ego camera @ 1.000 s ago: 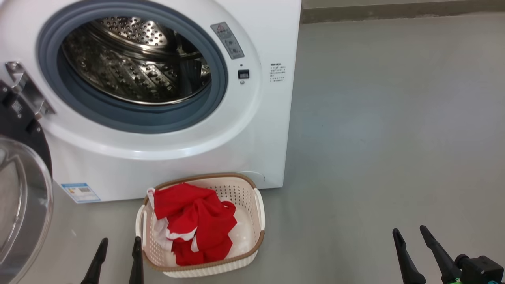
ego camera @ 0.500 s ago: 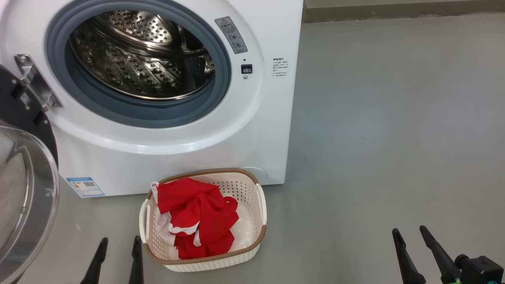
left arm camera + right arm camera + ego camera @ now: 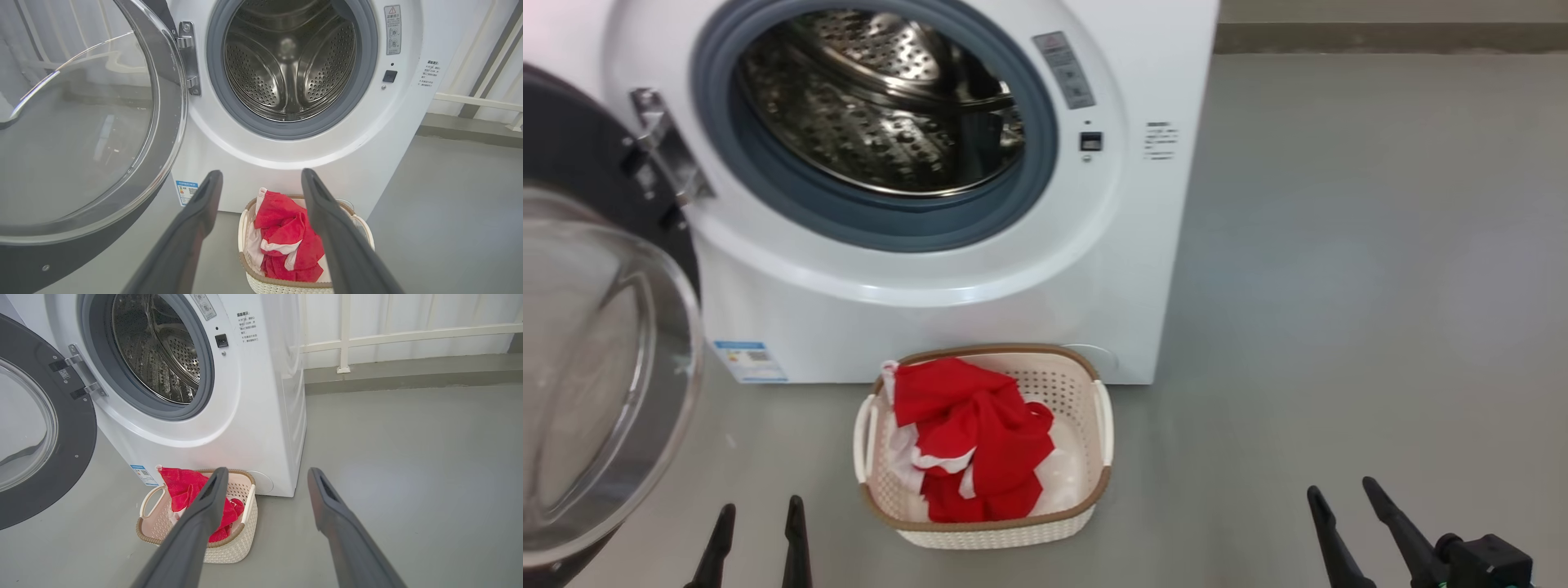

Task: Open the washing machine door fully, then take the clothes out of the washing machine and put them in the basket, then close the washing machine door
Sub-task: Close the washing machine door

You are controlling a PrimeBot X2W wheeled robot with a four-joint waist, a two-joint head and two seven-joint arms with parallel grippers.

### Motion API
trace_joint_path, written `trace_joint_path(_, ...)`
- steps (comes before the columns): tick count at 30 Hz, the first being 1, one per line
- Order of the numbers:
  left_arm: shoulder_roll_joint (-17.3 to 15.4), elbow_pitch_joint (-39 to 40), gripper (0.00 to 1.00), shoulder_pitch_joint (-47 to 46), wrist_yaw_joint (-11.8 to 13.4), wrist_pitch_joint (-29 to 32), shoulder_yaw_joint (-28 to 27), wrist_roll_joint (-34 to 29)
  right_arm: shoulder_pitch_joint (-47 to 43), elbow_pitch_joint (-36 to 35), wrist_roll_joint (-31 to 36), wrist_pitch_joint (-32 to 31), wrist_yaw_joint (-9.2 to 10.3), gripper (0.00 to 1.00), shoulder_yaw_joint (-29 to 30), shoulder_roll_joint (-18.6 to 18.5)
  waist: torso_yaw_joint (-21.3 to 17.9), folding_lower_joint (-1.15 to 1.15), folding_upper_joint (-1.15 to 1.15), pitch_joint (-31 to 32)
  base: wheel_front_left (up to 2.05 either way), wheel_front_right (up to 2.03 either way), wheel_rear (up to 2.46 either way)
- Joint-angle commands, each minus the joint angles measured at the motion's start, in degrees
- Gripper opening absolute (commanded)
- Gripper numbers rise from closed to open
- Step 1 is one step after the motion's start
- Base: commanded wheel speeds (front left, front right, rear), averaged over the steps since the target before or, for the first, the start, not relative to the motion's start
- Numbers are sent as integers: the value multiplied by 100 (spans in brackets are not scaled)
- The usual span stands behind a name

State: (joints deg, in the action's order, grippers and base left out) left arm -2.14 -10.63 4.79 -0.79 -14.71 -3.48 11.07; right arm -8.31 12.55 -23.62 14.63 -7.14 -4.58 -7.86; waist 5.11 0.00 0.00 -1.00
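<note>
The red clothes (image 3: 976,441) were found in the basket (image 3: 1013,535) at lower centre, the left gripper (image 3: 760,504) and right gripper (image 3: 1341,487) spread empty below, and the open washing machine door (image 3: 613,367) at left risked being left ajar by a glancing push.

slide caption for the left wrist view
Open left gripper before the washing machine, its door wide open, red clothes in the basket
</note>
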Motion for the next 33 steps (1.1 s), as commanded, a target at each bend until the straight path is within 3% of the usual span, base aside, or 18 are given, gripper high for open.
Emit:
trace_joint_path(1,-74,103,100,-26,75,-29,-158,43,187,-109,44,37,-35,100,-163,-138,246,0,0,2,0,0,0)
trace_joint_path(21,-74,183,100,348,481,-29,35,318,591,140,-55,37,-35,100,-914,-325,1725,0,0,200,0,0,0)
trace_joint_path(33,-74,323,100,517,663,-29,74,430,737,227,-80,37,-35,100,-1201,-342,2196,0,0,267,0,0,0)
